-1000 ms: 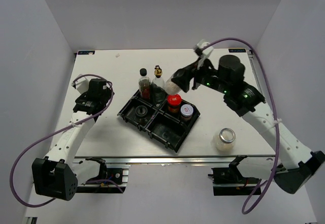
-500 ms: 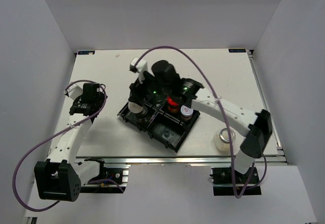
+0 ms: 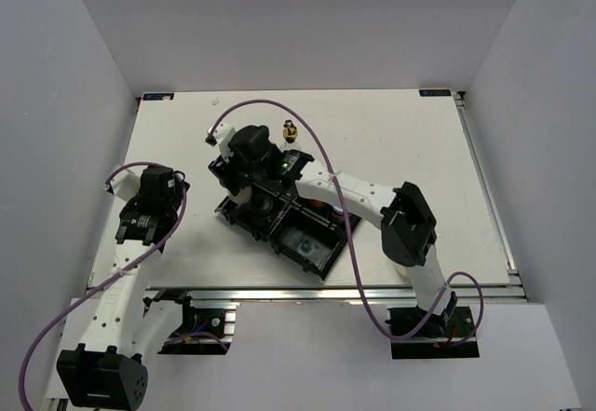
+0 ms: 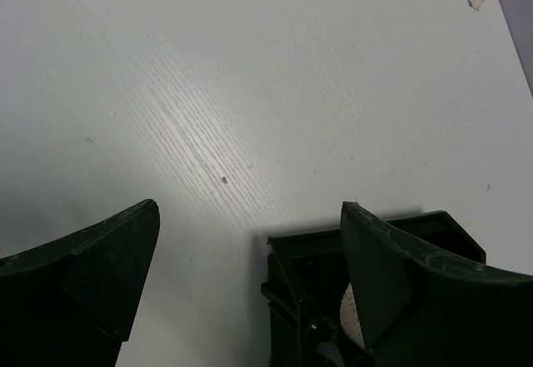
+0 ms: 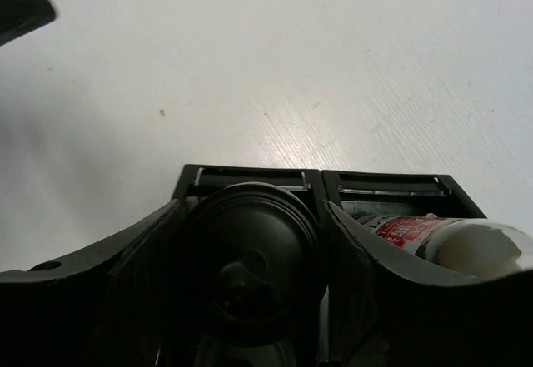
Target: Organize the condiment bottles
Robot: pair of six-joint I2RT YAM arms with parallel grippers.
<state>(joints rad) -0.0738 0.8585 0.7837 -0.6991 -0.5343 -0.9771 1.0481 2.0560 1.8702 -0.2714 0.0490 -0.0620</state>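
My right gripper [image 3: 250, 187] reaches across over the left end of the black tray [image 3: 270, 245]. In the right wrist view it [image 5: 251, 209] is shut on the round black cap of the white shaker [image 5: 250, 259], above a tray compartment [image 5: 250, 171]. A white container with a red label [image 5: 450, 238] sits in the neighbouring compartment. I cannot tell which one it is. The gold-spouted bottle [image 3: 290, 134] sticks up behind the arm. Another black cap [image 3: 264, 208] shows in the tray. The other jars are hidden under the arm. My left gripper [image 3: 163, 187] is open and empty left of the tray.
The left wrist view shows the open left gripper [image 4: 250, 209] over bare white table, with the tray's corner [image 4: 287, 255] and a bit of white [image 4: 346, 317] by its right finger. The right arm's elbow [image 3: 410, 225] hangs over the table's right side. Grey walls enclose the table.
My right arm has swung from the back right across to the tray's left end with the white shaker and is lowering it there. My left arm has drawn back towards the near left.
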